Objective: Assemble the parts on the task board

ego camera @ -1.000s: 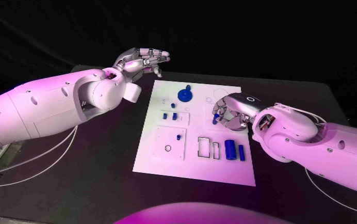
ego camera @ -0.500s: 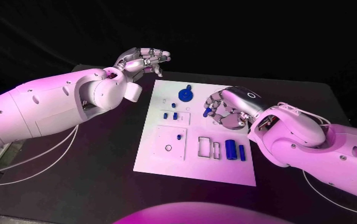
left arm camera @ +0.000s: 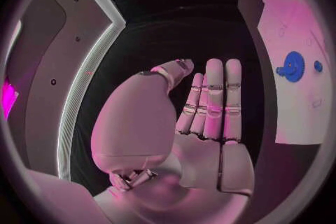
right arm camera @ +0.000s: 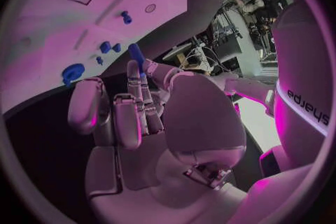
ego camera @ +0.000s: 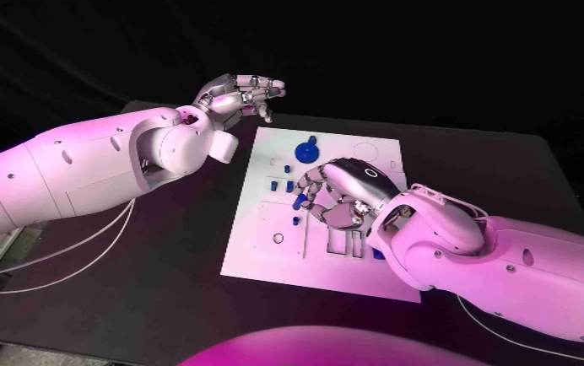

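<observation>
The white task board [ego camera: 262,261] lies in the middle of the black table. My right hand [ego camera: 337,194] hovers over its centre and pinches a small blue peg [ego camera: 300,201] at its fingertips; the blue peg [right arm camera: 135,57] stands out between thumb and finger in the right wrist view. A blue disc [ego camera: 307,153] sits near the board's far edge, and small blue pieces [ego camera: 283,185] stand just left of the hand. My left hand [ego camera: 244,94] is raised beyond the board's far left corner and holds nothing; its fingers [left arm camera: 213,98] are stretched out side by side. The blue disc [left arm camera: 293,65] lies off to its side.
Outlined rectangular recesses [ego camera: 278,229] mark the board's near middle part, with narrower slots [ego camera: 342,241] beside them, partly under my right arm. White cables [ego camera: 73,258] trail over the table's left side. The right forearm [ego camera: 474,252] covers part of the board's right edge.
My right hand has carried the blue peg leftward and nearer across the board, from its right side to its middle. The left hand has barely moved.
</observation>
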Action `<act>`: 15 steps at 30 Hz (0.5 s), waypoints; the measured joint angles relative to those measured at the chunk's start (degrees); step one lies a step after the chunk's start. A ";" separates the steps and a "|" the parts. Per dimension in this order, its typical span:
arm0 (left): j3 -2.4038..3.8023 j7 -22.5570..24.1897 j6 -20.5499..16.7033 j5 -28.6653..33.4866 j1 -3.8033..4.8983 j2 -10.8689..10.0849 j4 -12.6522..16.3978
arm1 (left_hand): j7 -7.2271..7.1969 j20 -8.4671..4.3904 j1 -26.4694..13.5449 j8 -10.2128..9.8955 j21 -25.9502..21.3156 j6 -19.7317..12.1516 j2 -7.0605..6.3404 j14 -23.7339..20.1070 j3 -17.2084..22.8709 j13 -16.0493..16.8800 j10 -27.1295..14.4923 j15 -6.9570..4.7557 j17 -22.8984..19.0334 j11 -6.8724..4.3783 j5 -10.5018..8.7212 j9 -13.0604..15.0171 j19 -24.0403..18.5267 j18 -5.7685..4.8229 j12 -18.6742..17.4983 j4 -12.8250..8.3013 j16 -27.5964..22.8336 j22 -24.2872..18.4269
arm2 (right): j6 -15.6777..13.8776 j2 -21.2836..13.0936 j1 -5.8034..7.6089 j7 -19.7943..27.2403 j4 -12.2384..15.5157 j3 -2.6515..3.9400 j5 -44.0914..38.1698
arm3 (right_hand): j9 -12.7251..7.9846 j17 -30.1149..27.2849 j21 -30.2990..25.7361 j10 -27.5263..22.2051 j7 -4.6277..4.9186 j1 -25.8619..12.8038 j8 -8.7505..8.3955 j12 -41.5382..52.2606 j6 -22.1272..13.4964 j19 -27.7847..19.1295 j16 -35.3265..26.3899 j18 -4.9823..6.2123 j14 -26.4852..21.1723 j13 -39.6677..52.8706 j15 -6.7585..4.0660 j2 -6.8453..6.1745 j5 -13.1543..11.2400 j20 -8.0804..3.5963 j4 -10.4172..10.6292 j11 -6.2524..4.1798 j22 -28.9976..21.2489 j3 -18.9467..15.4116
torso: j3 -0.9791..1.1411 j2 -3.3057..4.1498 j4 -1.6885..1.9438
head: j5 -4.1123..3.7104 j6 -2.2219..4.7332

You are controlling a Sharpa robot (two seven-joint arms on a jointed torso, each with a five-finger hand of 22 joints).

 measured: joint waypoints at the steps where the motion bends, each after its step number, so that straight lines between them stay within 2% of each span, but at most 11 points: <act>1: 0.00 0.00 0.01 0.00 0.00 0.04 -0.01 | 0.00 0.00 0.00 0.00 0.00 0.00 0.00 0.00 0.00 0.00 0.00 0.00 0.00 0.00 0.00 0.00 0.00 0.00 0.00 0.00 0.00 0.00 | 0.04 0.41 -0.28 0.14 -0.22 -0.09 0.22 | 0.00 -0.05 0.00 0.00 0.01 0.00 0.00 -0.17 -0.01 0.00 0.00 0.00 0.00 0.00 0.00 0.00 0.00 0.00 0.00 0.00 0.00 0.00 | -0.01 0.01 0.00 | 0.13 -0.04; 7: 0.00 0.00 0.06 0.01 -0.01 0.26 -0.03 | 0.00 0.00 0.00 0.00 0.00 0.00 0.00 0.00 -0.17 0.00 0.00 0.00 0.00 0.00 0.00 0.00 0.00 0.00 0.00 0.17 0.00 0.00 | 0.41 2.51 -2.02 1.06 -1.63 -0.50 1.43 | 0.02 -0.14 0.00 0.00 0.02 -0.16 0.19 -0.23 -0.04 0.00 0.00 0.00 0.00 0.05 0.00 -0.16 0.09 0.00 0.00 0.00 -0.01 0.00 | 0.01 0.02 -0.12 | 0.42 -0.27; 13: 0.00 0.00 0.10 0.01 -0.01 0.35 -0.06 | 0.00 0.00 0.00 0.00 0.00 0.00 0.00 0.00 -0.17 0.00 0.00 0.00 0.01 0.00 0.00 0.01 0.00 0.00 0.00 0.17 0.00 0.00 | 0.89 3.57 -2.93 1.77 -2.94 -0.68 2.16 | 0.04 -0.20 -0.21 0.00 -0.02 -0.23 0.33 -0.23 -0.19 0.00 0.00 0.00 0.00 0.05 0.00 -0.24 0.28 0.00 -0.01 0.00 -0.01 0.00 | 0.04 0.01 -0.13 | 0.68 -0.44; 15: 0.00 0.00 0.12 0.01 -0.01 0.37 -0.07 | 0.00 0.00 -0.10 0.00 0.00 0.00 0.11 0.00 -0.17 0.00 0.00 0.00 0.01 0.00 0.00 0.01 0.00 0.00 0.00 0.17 0.00 -0.01 | 1.12 3.80 -3.12 1.97 -3.34 -0.74 2.31 | 0.05 -0.21 -0.21 0.00 0.00 -0.23 0.83 -0.23 -0.24 0.00 0.00 0.00 0.00 0.09 0.00 -0.24 0.28 0.00 -0.01 0.00 -0.01 -0.01 | 0.04 -0.01 -0.10 | 0.70 -0.47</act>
